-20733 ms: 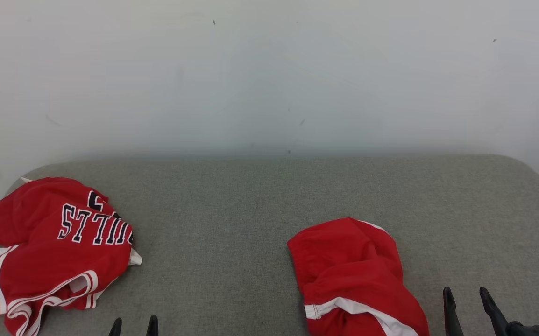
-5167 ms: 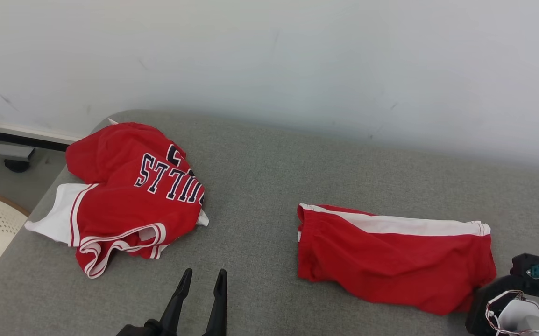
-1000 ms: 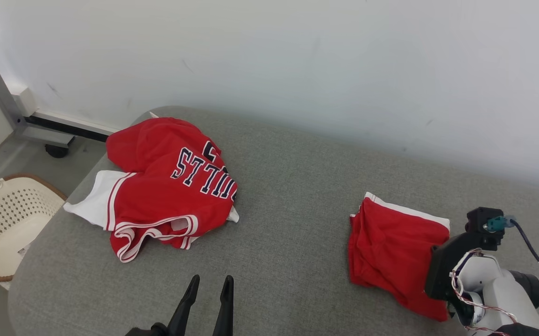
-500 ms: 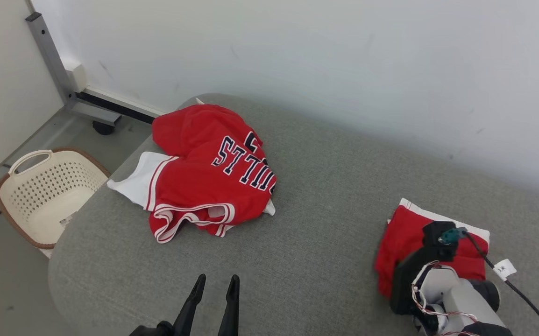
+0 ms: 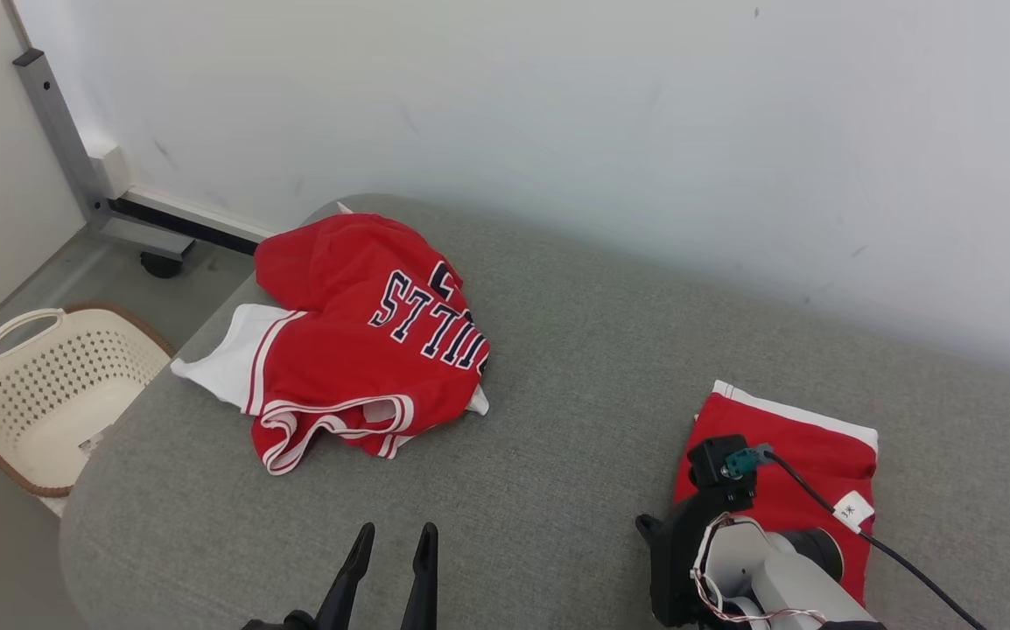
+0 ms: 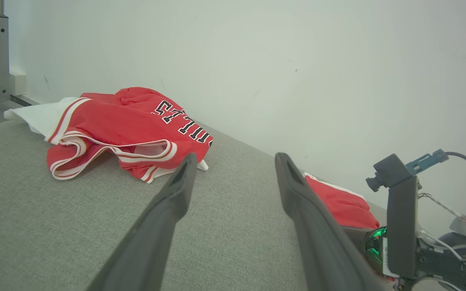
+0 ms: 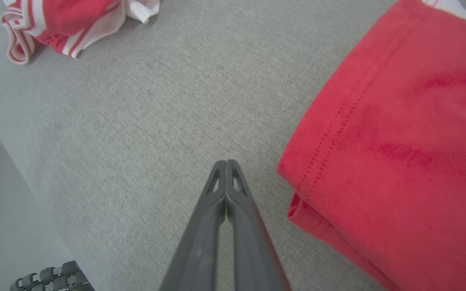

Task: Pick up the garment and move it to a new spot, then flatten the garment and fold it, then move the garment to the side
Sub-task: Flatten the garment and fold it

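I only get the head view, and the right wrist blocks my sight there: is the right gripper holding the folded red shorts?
Observer: No. In the right wrist view the right gripper has its jaws shut on nothing, beside the red shorts.
Operator: Is it touching them?
Observer: No, bare grey cushion shows between its tip and the shorts' edge.
Operator: Is the fold tidy there?
Observer: Two layers lie stacked at that edge, the stitched hem on top.

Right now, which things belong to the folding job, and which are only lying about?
Job: folded red shorts; right gripper, shut beside them.
Lying about: red lettered jersey; cream laundry basket on the floor.
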Tool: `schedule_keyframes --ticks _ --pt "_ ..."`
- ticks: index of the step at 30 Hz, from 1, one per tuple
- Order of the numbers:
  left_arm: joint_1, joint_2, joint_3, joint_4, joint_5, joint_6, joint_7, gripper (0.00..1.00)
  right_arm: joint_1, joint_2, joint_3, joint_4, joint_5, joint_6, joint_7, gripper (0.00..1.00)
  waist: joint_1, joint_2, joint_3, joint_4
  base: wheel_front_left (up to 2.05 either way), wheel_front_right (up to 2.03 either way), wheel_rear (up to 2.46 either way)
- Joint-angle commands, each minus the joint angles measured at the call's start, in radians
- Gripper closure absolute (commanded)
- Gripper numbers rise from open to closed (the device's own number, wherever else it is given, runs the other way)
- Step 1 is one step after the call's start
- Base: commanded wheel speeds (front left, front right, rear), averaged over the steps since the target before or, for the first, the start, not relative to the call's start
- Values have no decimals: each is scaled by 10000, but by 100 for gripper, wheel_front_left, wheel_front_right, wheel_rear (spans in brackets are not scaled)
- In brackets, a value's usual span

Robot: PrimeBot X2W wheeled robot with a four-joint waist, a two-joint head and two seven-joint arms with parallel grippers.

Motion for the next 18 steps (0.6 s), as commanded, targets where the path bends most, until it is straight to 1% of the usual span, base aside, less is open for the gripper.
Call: schedule_keyframes --ticks 1,3,5,11,15,16,18 --pt "88 20 31 -21 -72 26 -21 0 55 -4 53 -135 91 5 -18 100 0 0 -108 -174 0 0 0" --pt "164 37 68 -31 -78 46 -22 0 30 -6 110 -466 208 5 -178 100 0 0 -186 -340 0 0 0" --pt "234 63 127 -55 -76 99 -23 0 79 -3 12 -822 76 5 -351 0 0 0 -274 -532 0 0 0" --pt "443 175 420 1 -59 218 -25 0 863 -1 -1238 -2421 -482 5 -1235 0 0 0 -454 -1256 0 0 0" --pt "432 326 745 54 185 239 -27 0 1896 -1 -2041 -3888 -1027 5 -1772 0 0 0 -501 -1893 0 0 0" --pt "456 349 966 -39 368 236 -28 0 2523 -7 -2475 -4569 -1177 5 -2037 0 0 0 -515 -2210 0 0 0" --pt "505 309 1236 -152 543 256 -28 0 3045 1 -2848 -5189 -1184 5 -2380 0 0 0 -519 -2519 0 0 0"
